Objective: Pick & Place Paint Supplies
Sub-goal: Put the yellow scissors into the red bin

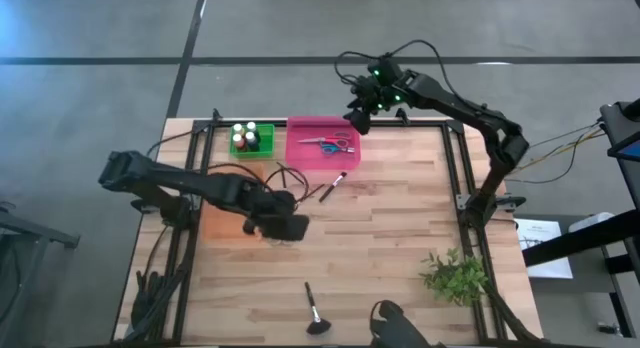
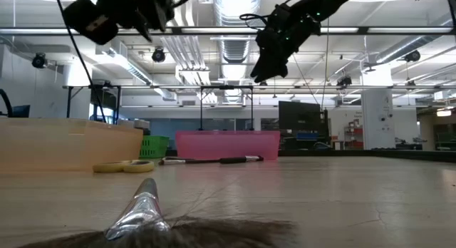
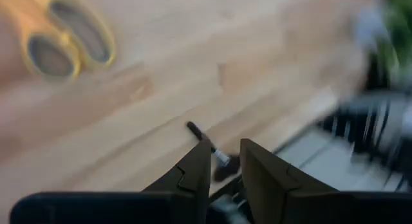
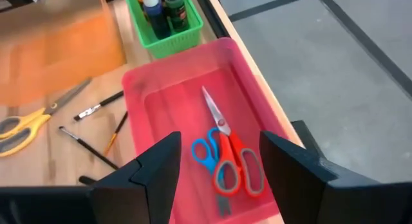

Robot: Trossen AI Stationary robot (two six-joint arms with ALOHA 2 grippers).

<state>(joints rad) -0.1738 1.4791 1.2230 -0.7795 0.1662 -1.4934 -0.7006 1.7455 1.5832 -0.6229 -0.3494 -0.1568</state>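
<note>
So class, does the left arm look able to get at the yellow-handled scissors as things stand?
Probably yes. The yellow-handled scissors lie flat on bare wood with nothing over them, and the left gripper hovers close by, its fingers slightly parted and apparently empty. The slim brushes nearby lie clear of the handles.

High view: straight down over the whole table (image 1: pixel 390 238).
Low view: tabletop level, facing the pink tray (image 2: pixel 228 144).
Right wrist view: close above that tray (image 4: pixel 193 114), shared with both.
</note>
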